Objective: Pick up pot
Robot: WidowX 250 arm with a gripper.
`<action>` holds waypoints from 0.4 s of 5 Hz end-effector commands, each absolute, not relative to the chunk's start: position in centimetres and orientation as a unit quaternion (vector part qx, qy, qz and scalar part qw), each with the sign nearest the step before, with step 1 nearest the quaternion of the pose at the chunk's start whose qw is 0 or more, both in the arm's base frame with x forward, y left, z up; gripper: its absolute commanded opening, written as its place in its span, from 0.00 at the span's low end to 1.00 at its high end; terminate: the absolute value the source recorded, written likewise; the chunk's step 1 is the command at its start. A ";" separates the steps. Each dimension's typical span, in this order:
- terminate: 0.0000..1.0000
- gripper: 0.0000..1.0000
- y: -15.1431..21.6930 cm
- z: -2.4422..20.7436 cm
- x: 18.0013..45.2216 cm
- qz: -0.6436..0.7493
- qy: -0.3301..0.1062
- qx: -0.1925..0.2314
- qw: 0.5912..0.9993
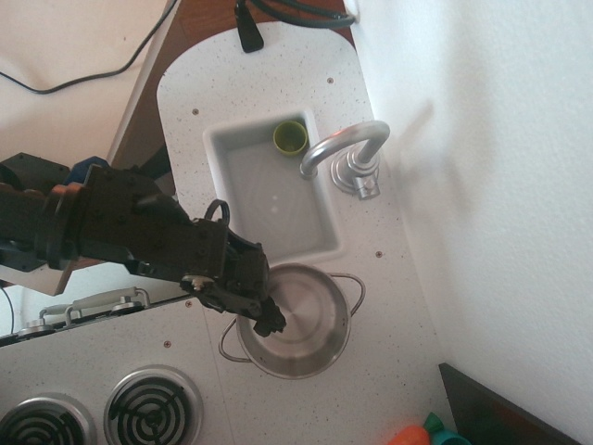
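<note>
a shiny steel pot (301, 324) with two wire loop handles sits on a speckled white counter (389, 278), just in front of a white sink (269, 199) holding a small green cup (290, 138). a black robot gripper (270, 320) reaches over the pot's left rim; whether its fingers are apart or together cannot be told

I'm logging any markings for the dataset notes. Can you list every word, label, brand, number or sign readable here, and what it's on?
None can be read.
The pot, the sink, the faucet, the green cup, the counter and the stove burners show no print.
The gripper and the black arm behind it show no legible label.
</note>
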State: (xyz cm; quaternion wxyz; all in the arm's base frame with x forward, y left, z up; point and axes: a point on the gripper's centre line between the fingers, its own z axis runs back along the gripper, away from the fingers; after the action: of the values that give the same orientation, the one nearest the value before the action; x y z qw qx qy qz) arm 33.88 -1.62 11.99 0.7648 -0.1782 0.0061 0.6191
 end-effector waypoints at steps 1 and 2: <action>0.00 1.00 -1.6 12.0 33.9 0.619 0.006 -0.178 0.765; 0.00 1.00 -2.0 11.4 33.8 0.639 0.014 -0.128 0.759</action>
State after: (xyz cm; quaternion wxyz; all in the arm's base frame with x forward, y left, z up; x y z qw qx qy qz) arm 33.26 -1.86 9.73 0.7582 -0.0935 0.0391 0.6441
